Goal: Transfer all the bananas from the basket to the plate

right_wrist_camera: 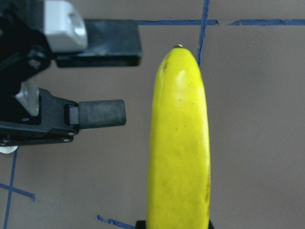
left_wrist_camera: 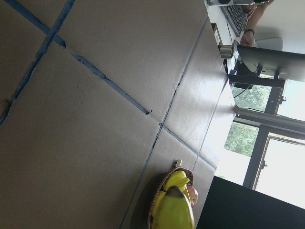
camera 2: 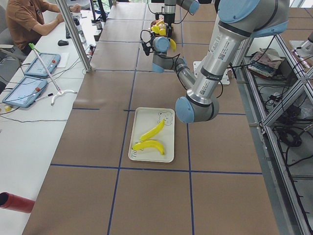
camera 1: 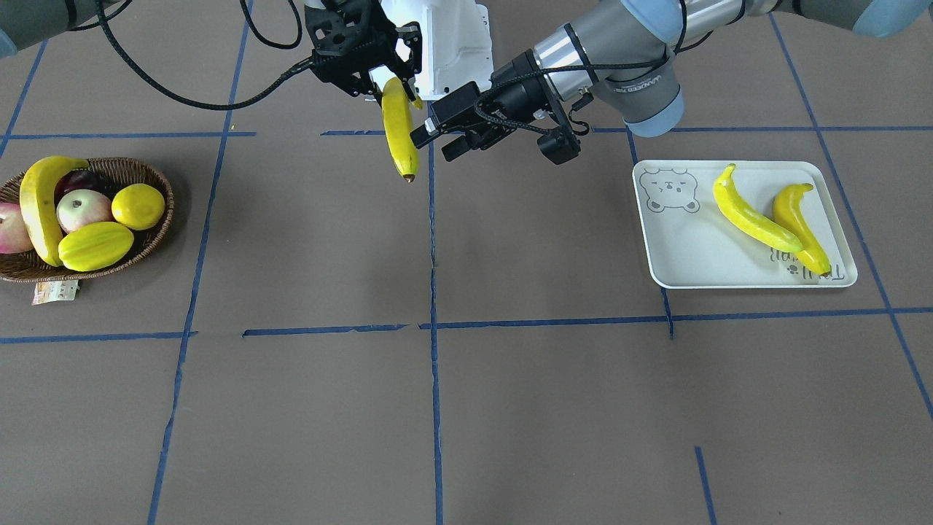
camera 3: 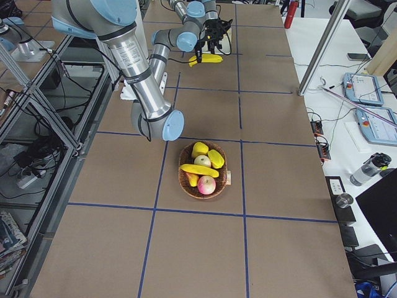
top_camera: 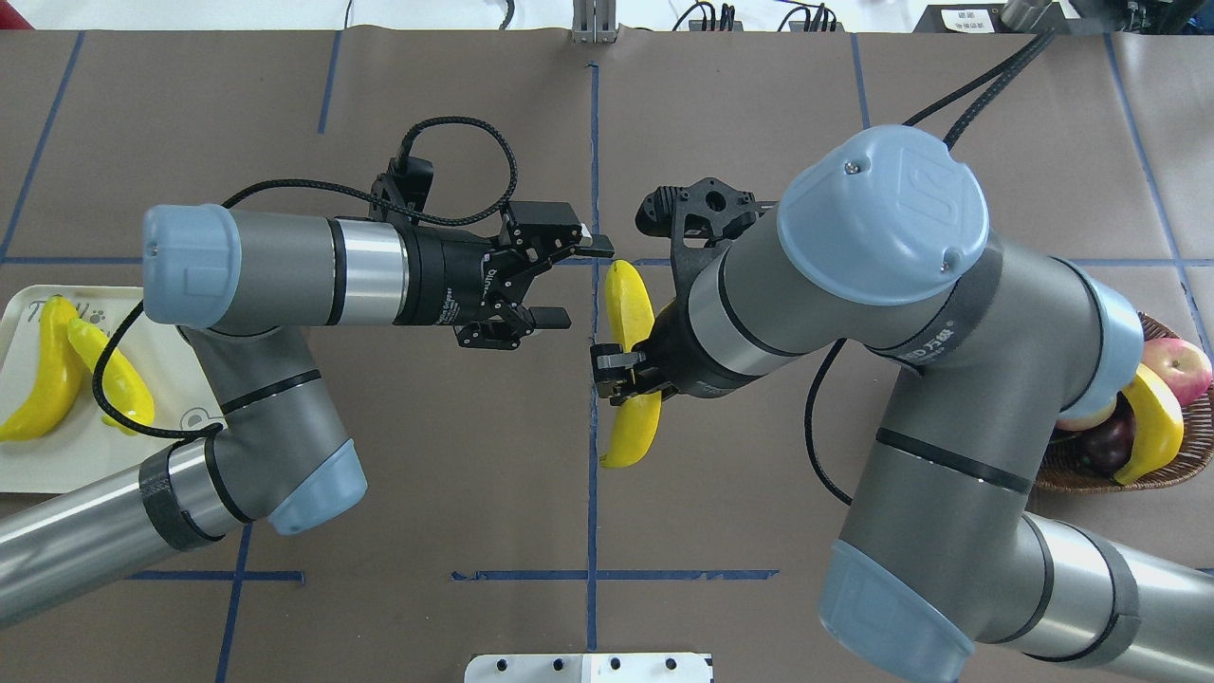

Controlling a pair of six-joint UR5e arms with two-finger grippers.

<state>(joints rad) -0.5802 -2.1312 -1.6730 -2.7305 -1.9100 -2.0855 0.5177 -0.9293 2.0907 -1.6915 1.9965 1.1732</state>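
Halfway through the job at the fruit counter: the first banana and the second banana lie on the plate, touching near one end, at the counter's end on the robot's left. The third banana hangs in mid-air over the middle of the counter, toward the robot's edge, clamped around its middle by the right gripper, whose fingers are closed on it. Just beside it, the left gripper is empty, its jaws spread wide and aimed at the fruit but not touching it (a hand-over between the arms looks to be the step in hand). The fourth banana lies in the basket at the counter's opposite end, against the rim, with two apples, a lemon and a starfruit, none of which belong on the plate. By this showing, two are delivered, one is in transit and one has not yet been picked up, leaving roughly half the work to do.
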